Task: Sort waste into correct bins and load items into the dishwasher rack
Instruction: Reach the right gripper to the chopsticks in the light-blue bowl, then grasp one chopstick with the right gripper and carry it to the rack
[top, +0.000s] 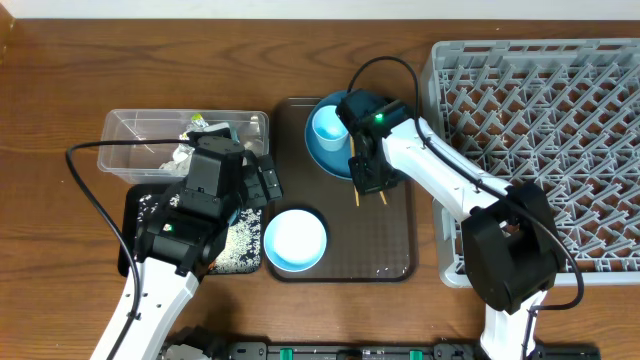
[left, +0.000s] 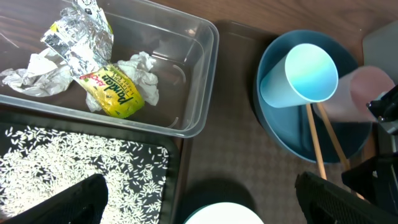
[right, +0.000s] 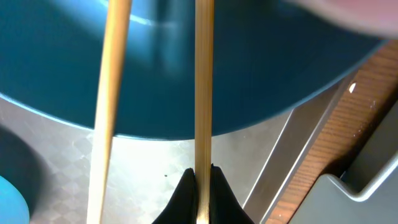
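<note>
My right gripper is shut on one wooden chopstick just off the rim of the dark blue plate. The second chopstick lies loose beside it. A light blue cup and a pink cup lie on the plate. Over the pale blue bowl and the edge of the black tray, my left gripper hangs open and holds nothing. The clear tub holds a yellow-green wrapper and tissue. Rice covers the black tray.
The dark brown serving tray carries the plate and the bowl. The light-grey dishwasher rack fills the right side, its corner close to my right arm. My left arm hides part of the black tray.
</note>
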